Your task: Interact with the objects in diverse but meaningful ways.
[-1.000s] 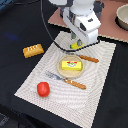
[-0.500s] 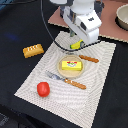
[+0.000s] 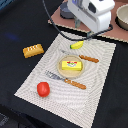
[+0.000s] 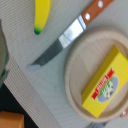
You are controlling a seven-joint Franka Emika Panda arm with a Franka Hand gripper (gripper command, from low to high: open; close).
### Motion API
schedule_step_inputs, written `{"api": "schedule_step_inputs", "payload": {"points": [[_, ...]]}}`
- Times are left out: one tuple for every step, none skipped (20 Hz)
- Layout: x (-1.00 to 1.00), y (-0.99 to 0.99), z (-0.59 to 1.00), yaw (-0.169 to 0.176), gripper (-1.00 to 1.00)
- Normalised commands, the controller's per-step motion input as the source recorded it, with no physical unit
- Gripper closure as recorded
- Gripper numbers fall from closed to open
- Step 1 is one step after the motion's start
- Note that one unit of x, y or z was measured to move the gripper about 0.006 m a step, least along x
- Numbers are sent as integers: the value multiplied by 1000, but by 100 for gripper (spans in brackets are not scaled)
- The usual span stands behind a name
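Observation:
A yellow block with a red label (image 3: 71, 65) lies on a round wooden plate (image 3: 60, 70) in the middle of a striped placemat. A yellow banana (image 3: 76, 45) lies behind the plate. A red tomato (image 3: 43, 89) sits on the mat's near left. An orange-brown bread loaf (image 3: 33, 50) lies off the mat to the exterior view's left. My gripper (image 3: 92, 12) hangs high above the banana; its fingers are open. The wrist view shows the banana (image 4: 42, 15), the block (image 4: 106, 82) and the plate (image 4: 75, 80).
A wooden-handled knife (image 3: 85, 58) lies behind the plate, also seen in the wrist view (image 4: 70, 37). A fork (image 3: 65, 80) lies in front of the plate. A bowl (image 3: 122, 17) stands on a brown board (image 3: 62, 20) at the back. A black cable arcs over the mat.
The arm has risen and drawn back toward the exterior view's right. The banana, partly covered before, now lies in full view. The other objects have not moved.

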Motion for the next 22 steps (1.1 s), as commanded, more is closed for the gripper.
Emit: {"api": "schedule_step_inputs", "payload": {"points": [[217,-314,294,-58,-100],[137,-400,166,-42,-100],[154,-386,106,-42,-100],[220,-377,46,-43,-100],[269,-429,31,-46,-100],[191,-463,3,-58,-100],[151,-360,0,-66,-100],[194,-263,0,-61,-100],[280,-191,0,-44,-100],[237,-180,0,-26,-100],[214,-183,0,-18,-100],[220,-186,0,-18,-100],[243,-246,6,-20,-100],[203,-363,17,-34,-100],[140,-417,54,-45,-100],[169,-463,89,-27,-100],[203,-466,31,-12,-100],[180,-486,54,-5,-100],[131,-557,29,0,-100],[91,-614,0,0,-100],[83,-671,0,0,-100],[111,-657,0,0,-100]]}}
